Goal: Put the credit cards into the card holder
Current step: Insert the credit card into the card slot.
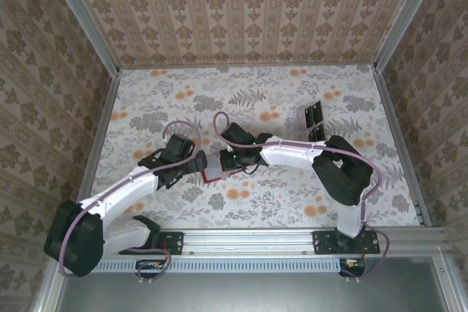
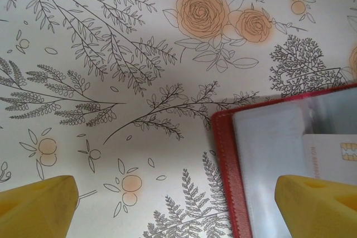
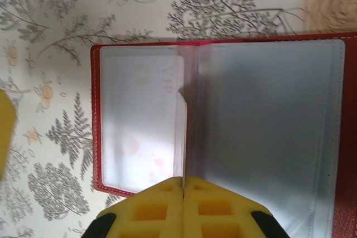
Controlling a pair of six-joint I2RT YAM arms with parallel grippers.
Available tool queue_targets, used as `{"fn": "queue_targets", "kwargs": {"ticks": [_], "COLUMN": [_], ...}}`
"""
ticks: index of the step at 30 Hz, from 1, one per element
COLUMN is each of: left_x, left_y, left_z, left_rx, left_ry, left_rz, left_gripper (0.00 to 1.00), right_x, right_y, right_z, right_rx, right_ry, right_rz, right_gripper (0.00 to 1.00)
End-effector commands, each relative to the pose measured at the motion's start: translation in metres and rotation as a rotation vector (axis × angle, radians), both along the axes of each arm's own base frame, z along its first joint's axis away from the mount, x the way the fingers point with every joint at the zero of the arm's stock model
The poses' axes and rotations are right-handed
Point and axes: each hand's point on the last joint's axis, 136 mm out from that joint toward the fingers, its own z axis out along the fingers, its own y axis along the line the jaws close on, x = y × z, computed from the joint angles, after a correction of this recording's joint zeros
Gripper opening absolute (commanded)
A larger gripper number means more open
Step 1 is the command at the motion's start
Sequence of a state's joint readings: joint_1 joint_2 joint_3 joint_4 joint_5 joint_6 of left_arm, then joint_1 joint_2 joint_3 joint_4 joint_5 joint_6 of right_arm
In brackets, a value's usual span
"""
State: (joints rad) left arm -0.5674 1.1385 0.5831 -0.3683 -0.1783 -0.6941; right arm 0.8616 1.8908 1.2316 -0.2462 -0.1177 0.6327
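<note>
The small red fold-over card holder (image 3: pixel 96 115) is laid open on the floral tablecloth (image 2: pixel 111 54), between the two arms. A pale whitish VIP card (image 3: pixel 150 104) is already sleeved. A chip-bearing card (image 2: pixel 330 157), a separate one, is still outside the sleeves, so the task is judged unfinished. The right gripper (image 3: pixel 183 204) is clenched on that card over the holder's middle, near the fold, and whether a sleeve is pinched cannot be told. The left gripper (image 2: pixel 175 196) is spread wide and empty.

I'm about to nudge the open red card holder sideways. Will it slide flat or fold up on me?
It will probably slide: the card holder looks thin and light, lying open flat on the tablecloth. Its clear sleeves look floppy, so lifting it by one would likely make it sag or swing shut. The glossy plastic may be slippery to grip.
</note>
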Motion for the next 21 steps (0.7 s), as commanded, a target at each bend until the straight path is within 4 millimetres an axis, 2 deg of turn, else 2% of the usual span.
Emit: {"fn": "queue_targets", "kwargs": {"ticks": [1, 5, 10, 16, 21], "left_x": [0.003, 0.003, -0.001, -0.005, -0.007], "left_y": [-0.003, -0.007, -0.006, -0.012, -0.015], "left_z": [0.000, -0.002, -0.003, -0.011, -0.018], "left_rx": [0.005, 0.002, 0.014, 0.042, 0.096], "left_ry": [0.010, 0.034, 0.045, 0.052, 0.059], "left_rz": [-0.036, -0.046, -0.033, -0.022, -0.013], "left_gripper": [1.00, 1.00, 1.00, 1.00, 1.00], "right_x": [-0.002, 0.004, 0.017, 0.038, 0.044], "right_y": [0.010, 0.006, -0.017, -0.039, -0.034], "right_z": [-0.007, 0.016, 0.046, 0.049, 0.049], "right_rx": [0.015, 0.065, 0.147, 0.231, 0.332], "right_ry": [0.039, -0.005, -0.076, -0.088, -0.080], "right_rz": [-0.004, -0.027, -0.090, -0.112, -0.081], "right_gripper": [0.00, 0.00, 0.00, 0.00, 0.00]}}
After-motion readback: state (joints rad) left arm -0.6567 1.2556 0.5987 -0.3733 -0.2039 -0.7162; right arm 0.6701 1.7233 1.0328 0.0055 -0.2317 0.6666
